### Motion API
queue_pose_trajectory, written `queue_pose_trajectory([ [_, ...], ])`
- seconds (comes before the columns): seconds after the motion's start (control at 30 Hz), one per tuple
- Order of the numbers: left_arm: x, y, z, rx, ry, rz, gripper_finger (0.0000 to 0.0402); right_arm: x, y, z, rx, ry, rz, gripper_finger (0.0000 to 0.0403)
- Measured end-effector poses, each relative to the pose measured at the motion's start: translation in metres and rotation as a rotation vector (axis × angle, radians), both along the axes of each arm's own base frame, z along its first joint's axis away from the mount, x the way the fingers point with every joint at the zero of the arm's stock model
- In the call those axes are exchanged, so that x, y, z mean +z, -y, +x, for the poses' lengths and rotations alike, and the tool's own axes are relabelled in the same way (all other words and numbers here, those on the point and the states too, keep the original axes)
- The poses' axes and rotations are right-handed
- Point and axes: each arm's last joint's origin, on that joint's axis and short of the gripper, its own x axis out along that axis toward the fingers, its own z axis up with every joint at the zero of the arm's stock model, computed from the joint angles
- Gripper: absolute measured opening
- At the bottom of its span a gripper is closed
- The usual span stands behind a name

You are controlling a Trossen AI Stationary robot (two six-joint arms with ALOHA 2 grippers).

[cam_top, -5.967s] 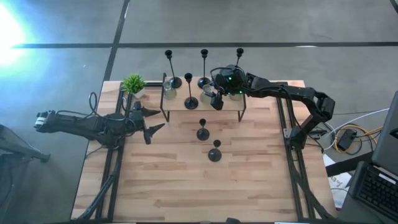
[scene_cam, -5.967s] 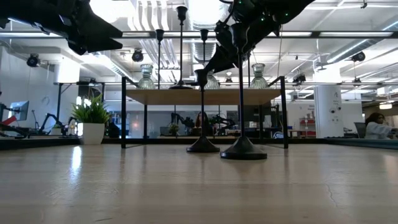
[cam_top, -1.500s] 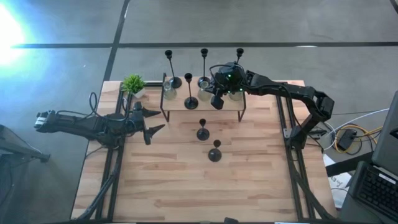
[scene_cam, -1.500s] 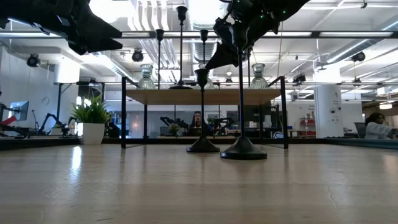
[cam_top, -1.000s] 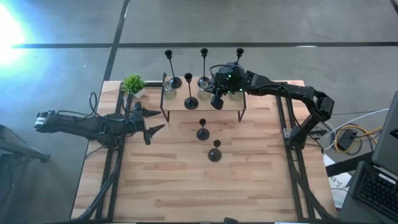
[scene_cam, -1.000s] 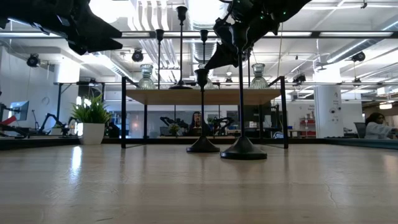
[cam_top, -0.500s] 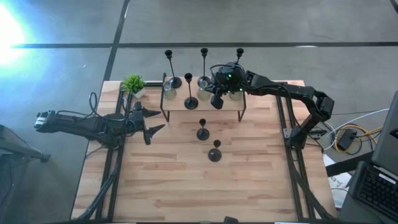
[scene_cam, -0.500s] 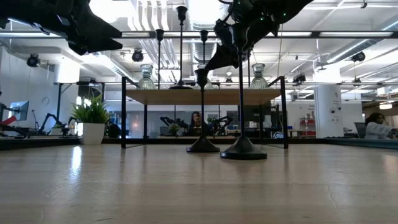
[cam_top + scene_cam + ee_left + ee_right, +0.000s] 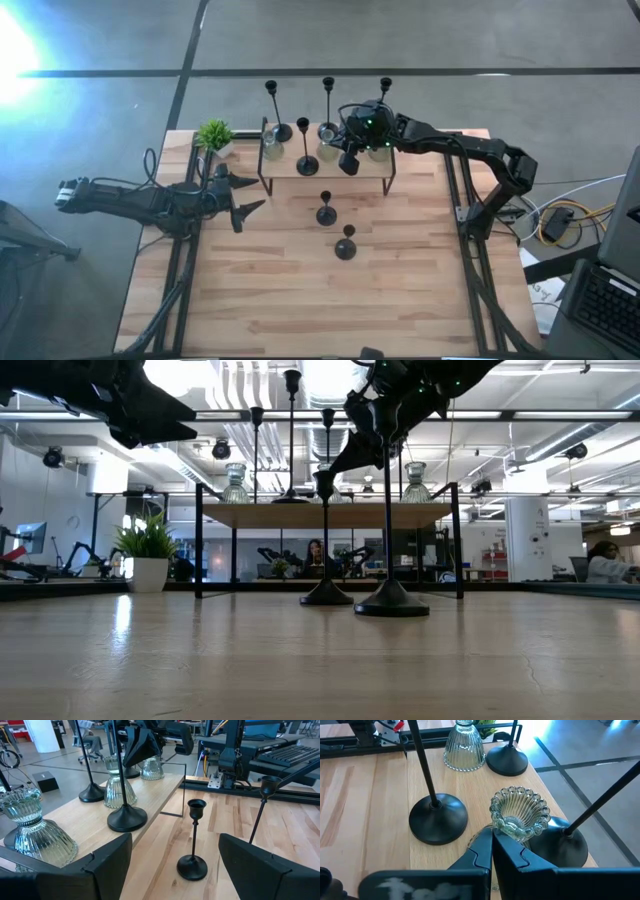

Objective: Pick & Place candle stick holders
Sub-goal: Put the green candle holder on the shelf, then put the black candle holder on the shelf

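A small raised wooden shelf stands at the table's far middle. On it stand black candle stick holders with round bases and clear glass ones. Two short black holders stand on their bases on the table in front of the shelf. My right gripper is shut and hangs over the shelf, slanting down, with its tips right beside the middle glass holder's rim. My left gripper waits open at the table's left, level, with nothing between its fingers. My right gripper's shut fingertips stand right against the side of the middle glass holder, coming at it slanting down from the table's right. I cannot tell whether they touch it. The holder stands upright on the shelf.
A green potted plant sits at the table's far left, beside the shelf. Tall black stems rise close on both sides of my right gripper. The table's near half is bare wood. Cables and a keyboard lie off the right edge.
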Motion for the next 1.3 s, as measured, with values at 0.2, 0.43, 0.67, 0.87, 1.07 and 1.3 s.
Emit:
queue_pose_trajectory([
  [0.2,0.000,0.000,0.000,0.000,0.000,-0.001,0.0300,0.000,0.001,0.000,-0.005,0.000,0.004,0.0008],
  [0.43,0.000,0.000,0.000,0.000,0.000,-0.001,0.0300,-0.004,-0.003,-0.003,-0.014,-0.060,0.061,0.0008],
  [0.67,0.000,0.000,0.000,0.000,0.000,-0.001,0.0300,0.007,-0.021,-0.005,0.027,-0.059,0.057,0.0008],
  [0.87,-0.001,0.000,0.000,0.000,-0.012,-0.001,0.0300,0.020,-0.048,-0.009,0.028,-0.072,0.011,0.0008],
  [1.07,-0.002,0.000,0.000,-0.001,-0.017,0.004,0.0300,0.036,-0.078,-0.014,0.080,-0.047,0.002,0.0008],
  [1.3,-0.001,0.000,0.000,0.000,-0.017,0.004,0.0300,0.050,-0.102,-0.025,0.130,-0.022,0.017,0.0008],
])
